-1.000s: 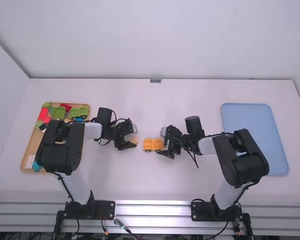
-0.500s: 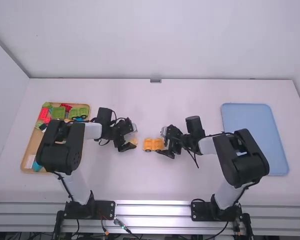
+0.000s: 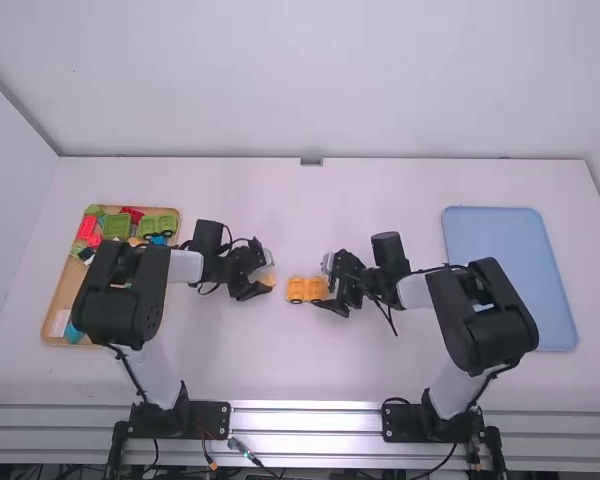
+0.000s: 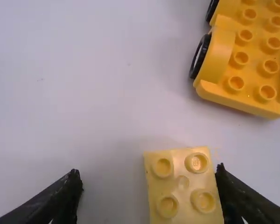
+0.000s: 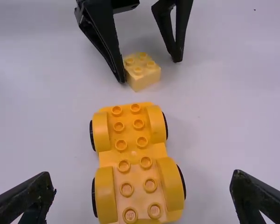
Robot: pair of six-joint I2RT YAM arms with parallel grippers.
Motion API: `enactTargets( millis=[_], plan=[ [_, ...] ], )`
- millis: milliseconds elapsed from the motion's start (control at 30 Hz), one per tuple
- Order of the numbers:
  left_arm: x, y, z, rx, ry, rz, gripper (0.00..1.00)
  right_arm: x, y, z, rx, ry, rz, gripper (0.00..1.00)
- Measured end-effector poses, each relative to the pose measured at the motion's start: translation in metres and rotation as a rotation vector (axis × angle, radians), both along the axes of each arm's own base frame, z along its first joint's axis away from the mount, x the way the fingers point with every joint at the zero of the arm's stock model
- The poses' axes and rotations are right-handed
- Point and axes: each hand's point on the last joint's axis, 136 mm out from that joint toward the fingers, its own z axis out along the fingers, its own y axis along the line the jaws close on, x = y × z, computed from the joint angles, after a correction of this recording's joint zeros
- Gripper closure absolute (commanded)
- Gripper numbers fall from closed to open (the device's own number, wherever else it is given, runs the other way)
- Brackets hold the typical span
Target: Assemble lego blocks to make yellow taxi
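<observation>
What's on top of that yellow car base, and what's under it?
On the yellow car base, bare round studs run in two rows between the wheel arches; I see no block on them. Its underside faces the table and is hidden.

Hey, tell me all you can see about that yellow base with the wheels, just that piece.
The yellow base is an orange-yellow block that looks like smooth plastic, longer than wide and narrower at its middle. Round studs run in two rows along its top, between rounded wheel arches, with black tires showing on both sides. It sits upright on the white table, with no block on its studs. The open right gripper has a finger off to each side, seemingly not touching it.
</observation>
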Motion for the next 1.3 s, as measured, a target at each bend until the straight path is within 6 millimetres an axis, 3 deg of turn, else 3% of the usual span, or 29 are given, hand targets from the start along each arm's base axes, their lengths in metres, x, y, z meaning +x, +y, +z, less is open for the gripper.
enactTargets(
  millis=[133,200,267,367,433,467,500,533,567,1033,1300],
  plan=[
    [-0.001,0.0,0.0,-0.002,0.008,0.006,0.53,0.0,0.0,0.0,0.0,-0.002,0.001,0.01],
    [-0.001,0.0,-0.001,0.0,0.009,0.007,0.59,0.0,0.0,0.0,0.0,-0.001,-0.001,0.01],
    [-0.001,0.0,0.0,-0.002,0.015,0.012,0.77,0.0,0.0,0.0,-0.001,-0.001,0.0,0.01],
    [-0.001,0.0,0.0,-0.004,0.019,0.015,0.9,0.0,0.0,0.0,-0.001,-0.001,0.0,0.01],
    [-0.001,0.0,0.0,-0.005,0.02,0.018,0.85,0.0,0.0,0.0,-0.001,-0.001,0.0,0.01],
    [-0.001,0.0,0.0,-0.004,0.019,0.015,0.59,0.0,0.0,0.0,0.0,-0.001,0.0,0.01],
    [-0.002,0.0,0.0,-0.006,0.025,0.02,0.59,0.0,0.0,0.0,0.0,-0.001,0.0,0.01],
    [-0.003,0.0,0.0,-0.008,0.034,0.02,0.89,0.0,0.0,0.0,0.0,0.001,-0.001,0.01],
    [-0.003,0.0,0.0,-0.008,0.031,0.019,0.98,0.0,0.0,0.0,0.0,0.001,-0.001,0.01],
    [-0.012,0.007,0.005,0.053,0.177,0.026,0.98,0.0,0.0,-0.001,-0.004,0.003,-0.005,0.01],
    [-0.002,0.0,0.032,0.065,0.103,-0.057,0.98,0.001,0.0,0.0,0.001,0.009,-0.013,0.01]
  ],
)
